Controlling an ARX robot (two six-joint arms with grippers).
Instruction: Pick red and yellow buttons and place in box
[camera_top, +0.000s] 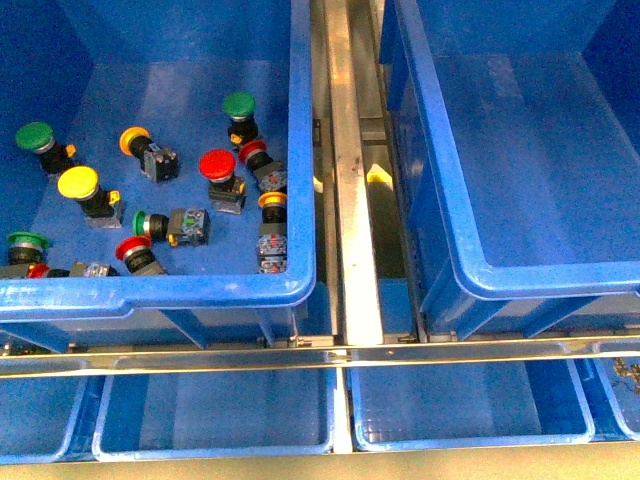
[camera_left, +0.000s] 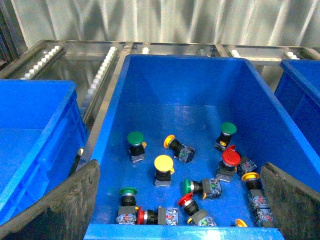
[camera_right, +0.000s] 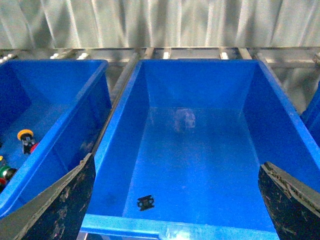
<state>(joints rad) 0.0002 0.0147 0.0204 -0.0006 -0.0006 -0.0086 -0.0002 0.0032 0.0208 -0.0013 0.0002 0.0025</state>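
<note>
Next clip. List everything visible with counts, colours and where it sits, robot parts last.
Red buttons: four, red caps, in the left bin.
Yellow buttons: at least three, yellow caps, in the left bin.
Green buttons: four, green caps, in the left bin.
Left bin: one, blue and deep, left of the rail.
Box: one, blue and deep, right of the rail, no buttons inside.
Small black item: one, on the box floor; too small to identify.
Shallow trays: four, blue, in a row along the near edge below the bins.
Metal rail: one, silver, between the two bins.
Left gripper: open, over the left bin.
Right gripper: open, over the box.
</note>
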